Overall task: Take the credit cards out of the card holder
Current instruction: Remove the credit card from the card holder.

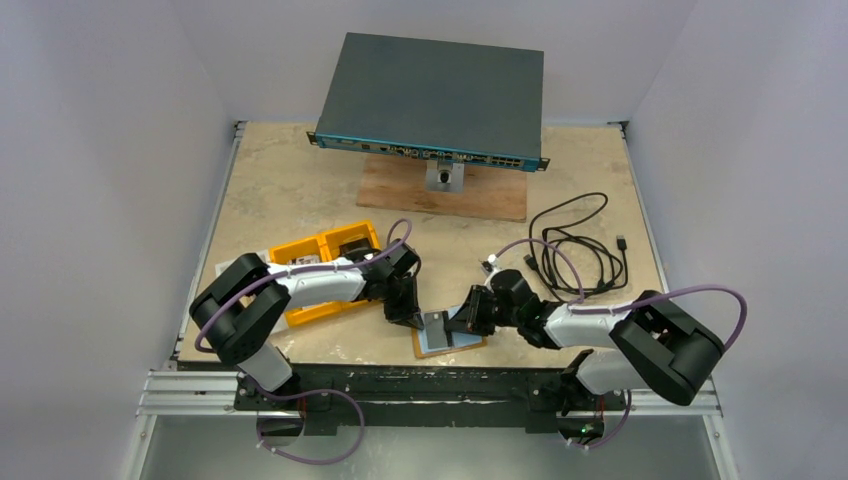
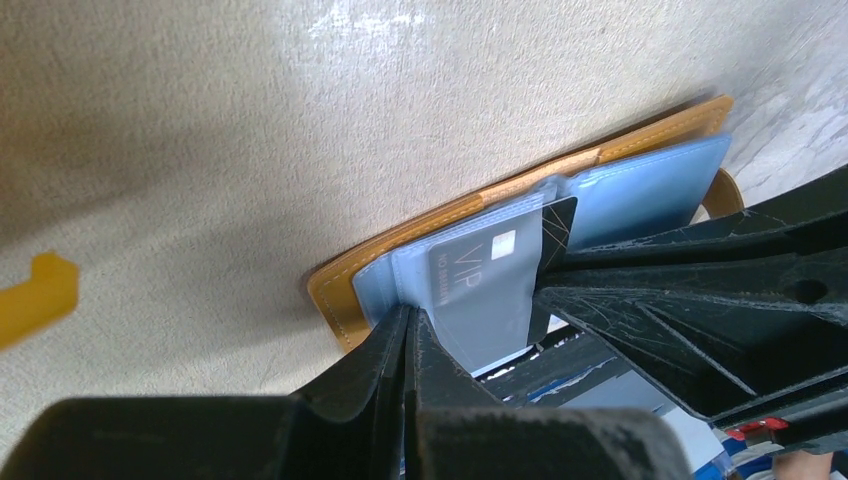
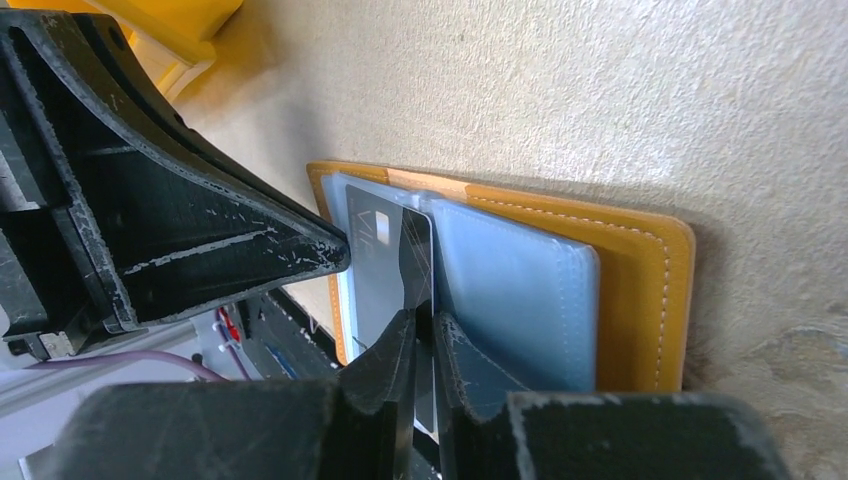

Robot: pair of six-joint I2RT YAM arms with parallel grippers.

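The tan-orange card holder (image 1: 450,341) lies open at the table's near edge, its blue pockets up. It shows in the left wrist view (image 2: 335,295) and the right wrist view (image 3: 640,290). A grey card marked VIP (image 2: 480,275) sits half in the left pocket, with a dark band along its right edge. My right gripper (image 3: 425,335) is closing on the card's dark edge; in the top view it (image 1: 466,320) sits at the holder's right. My left gripper (image 2: 412,322) is shut, its tips pinching the blue pocket's left edge (image 1: 408,318).
A yellow-orange compartment tray (image 1: 315,265) lies under my left arm. A network switch (image 1: 432,100) stands on a wooden board (image 1: 445,190) at the back. A coiled black cable (image 1: 580,250) lies at the right. The table's front edge is just in front of the holder.
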